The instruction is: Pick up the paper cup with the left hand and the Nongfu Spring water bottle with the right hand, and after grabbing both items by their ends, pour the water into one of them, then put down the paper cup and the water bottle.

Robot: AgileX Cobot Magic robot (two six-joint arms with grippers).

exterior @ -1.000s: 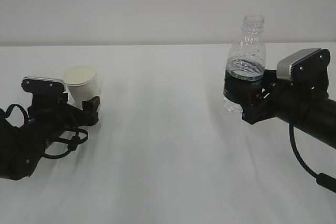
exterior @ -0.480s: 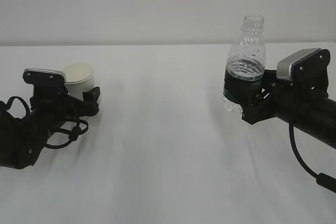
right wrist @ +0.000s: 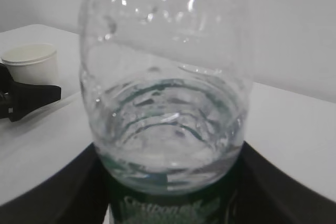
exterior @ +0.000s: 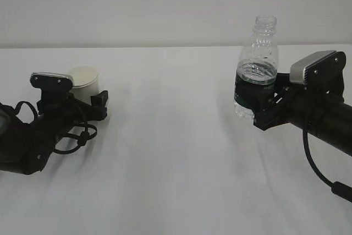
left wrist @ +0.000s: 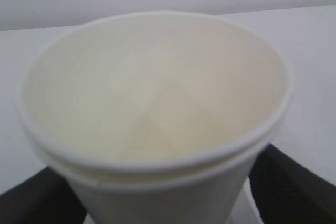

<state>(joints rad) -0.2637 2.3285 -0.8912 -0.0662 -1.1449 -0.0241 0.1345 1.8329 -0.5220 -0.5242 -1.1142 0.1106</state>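
The paper cup (exterior: pixel 83 78) is white with a cream inside and stands upright at the left, low over the white table (exterior: pixel 176 163). My left gripper (exterior: pixel 87 100) is open around its lower part. In the left wrist view the cup (left wrist: pixel 157 103) fills the frame with a black finger (left wrist: pixel 294 187) on each side; I cannot tell whether it holds liquid. My right gripper (exterior: pixel 254 102) is shut on the green label band of the Nongfu Spring water bottle (exterior: pixel 257 64), which is upright and capless. Water (right wrist: pixel 168 145) fills the bottle to about its middle.
The cup (right wrist: pixel 31 61) and the left gripper's finger (right wrist: pixel 26 98) show far left in the right wrist view. A pale wall runs behind the table's far edge. A wide stretch of bare table lies between the two arms.
The left arm has shifted a little right, and the cup has gone from tilted toward the camera to upright. The right arm and bottle have not moved.
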